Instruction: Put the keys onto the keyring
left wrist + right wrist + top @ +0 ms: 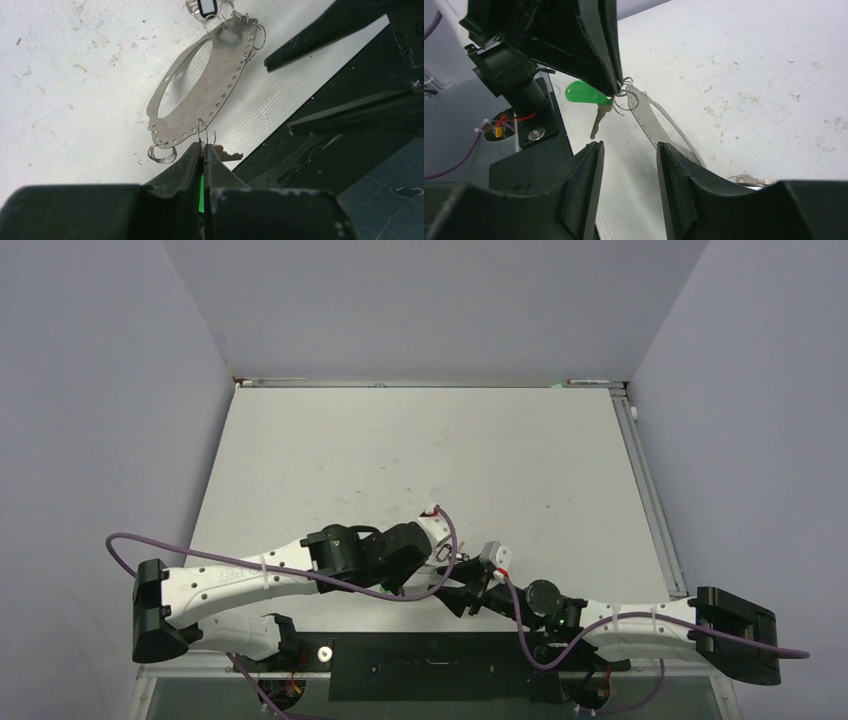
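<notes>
The keyring (222, 75) is a flat oval metal plate with a big opening, small holes along its rim and several small split rings. It hangs tilted, near the table's near edge. My left gripper (203, 146) is shut on the green key at its small ring, right at the plate's rim. Green shows between the jaws. In the right wrist view the green key (581, 93) hangs below the left fingers (594, 50), beside the keyring (655, 120). My right gripper (629, 150) is open and empty just short of the plate. A black-headed key (207, 6) sits at the plate's far end.
Another silver key (749, 178) hangs from the plate by my right finger. The black base plate (531, 165) and the table's near edge are close under both grippers. In the top view the left gripper (446, 562) and the right gripper (468, 592) meet near the front middle.
</notes>
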You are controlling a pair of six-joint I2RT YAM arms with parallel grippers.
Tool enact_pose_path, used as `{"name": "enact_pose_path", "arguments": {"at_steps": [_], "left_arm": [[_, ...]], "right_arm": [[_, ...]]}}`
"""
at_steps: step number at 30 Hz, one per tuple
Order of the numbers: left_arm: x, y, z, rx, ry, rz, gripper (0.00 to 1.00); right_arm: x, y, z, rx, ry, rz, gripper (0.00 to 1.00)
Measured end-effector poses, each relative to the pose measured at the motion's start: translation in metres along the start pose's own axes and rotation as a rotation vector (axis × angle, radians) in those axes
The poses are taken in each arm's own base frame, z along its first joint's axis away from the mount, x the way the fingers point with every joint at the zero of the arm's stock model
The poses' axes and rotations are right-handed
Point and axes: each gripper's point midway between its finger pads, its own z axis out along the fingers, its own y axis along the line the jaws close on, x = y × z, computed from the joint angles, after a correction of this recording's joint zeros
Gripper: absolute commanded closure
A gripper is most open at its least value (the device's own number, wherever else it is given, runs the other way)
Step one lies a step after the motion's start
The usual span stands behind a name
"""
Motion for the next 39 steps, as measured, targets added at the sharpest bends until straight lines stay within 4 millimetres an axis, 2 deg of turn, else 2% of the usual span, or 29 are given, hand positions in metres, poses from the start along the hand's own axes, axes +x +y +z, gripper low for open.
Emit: {"name": "enact_pose_path", "arguments": {"at_steps": [5,10,15,19,25,30,34,39], "left_arm": [[-0.002,0.004,-0.006,0.016,-0.055,0.006,1.00],[0.000,0.008,-0.012,0.029,-0.104,0.020,1.00],[-0.003,0.011,-0.020,0.045,-0.161,0.026,1.00],[-0.009,0.014,-0.030,0.055,-0.208,0.018,1.00],[-0.009,0.016,-0.030,0.051,-0.208,0.002,1.00],[-0.007,0.015,-0.026,0.048,-0.191,-0.020,1.00],[-0.009,0.013,-0.028,0.057,-0.193,-0.035,1.00],[-0.011,0.009,-0.033,0.096,-0.206,-0.047,1.00]], "right_arm": [[-0.003,-0.015,0.008,0.008,-0.003,-0.039,0.58],[-0.012,-0.031,0.027,-0.022,0.011,-0.048,0.59],[-0.023,-0.021,0.053,-0.160,0.028,-0.043,0.61],[-0.032,-0.008,0.063,-0.248,0.033,-0.046,0.61],[-0.039,-0.006,0.061,-0.241,0.040,-0.036,0.61],[-0.064,-0.002,0.051,-0.230,-0.011,-0.048,0.61],[-0.074,-0.002,0.044,-0.214,-0.028,-0.056,0.62],[-0.069,-0.006,0.039,-0.192,-0.016,-0.065,0.62]]}}
